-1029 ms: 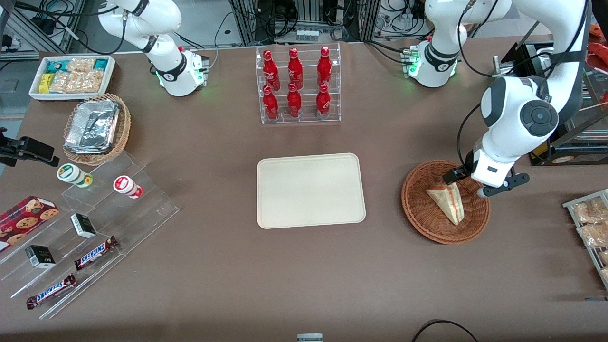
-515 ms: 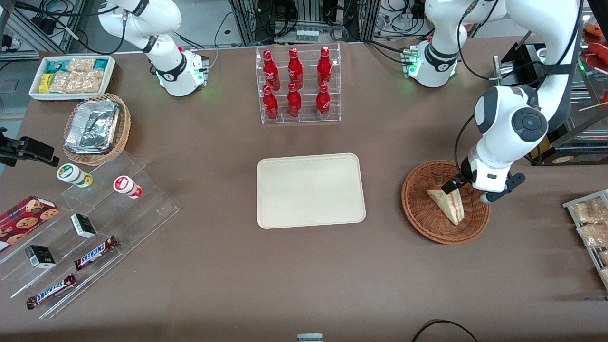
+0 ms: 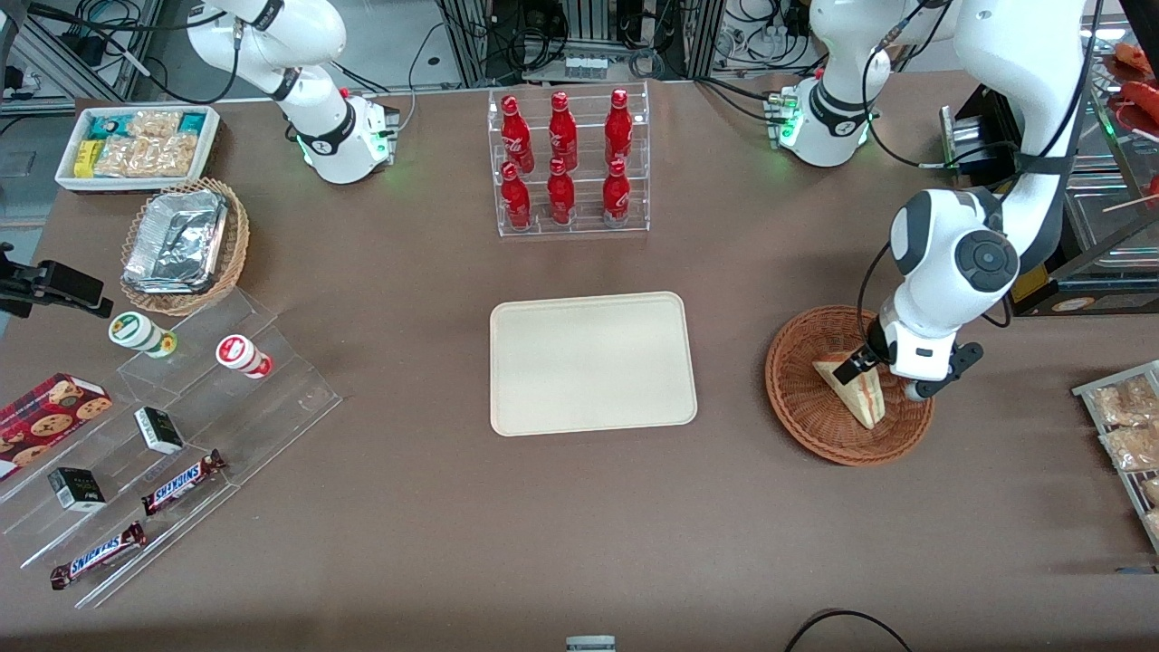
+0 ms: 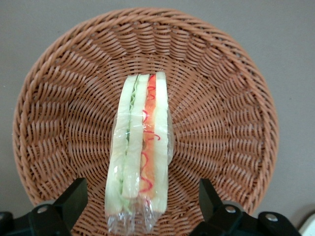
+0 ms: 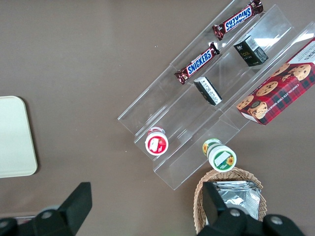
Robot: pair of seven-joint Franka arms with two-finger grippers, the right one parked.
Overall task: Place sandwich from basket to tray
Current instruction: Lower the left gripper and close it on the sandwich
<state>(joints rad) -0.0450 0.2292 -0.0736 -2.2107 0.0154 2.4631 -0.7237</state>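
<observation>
A: How far along is it?

B: Nothing is moved yet. The sandwich [image 3: 858, 396] lies in the basket [image 3: 806, 407], standing on edge. The gripper [image 4: 139, 196] hangs just over it, spread wide, one finger on each side, not touching.

A: And what's left?

B: Close, lift, carry it to the tray [image 3: 593, 362], which sits bare toward the parked arm's end.

A: Anything in the way?

B: The bench [image 3: 724, 507] between basket and tray is open. The bottle rack [image 3: 569, 163] stands farther off.
</observation>
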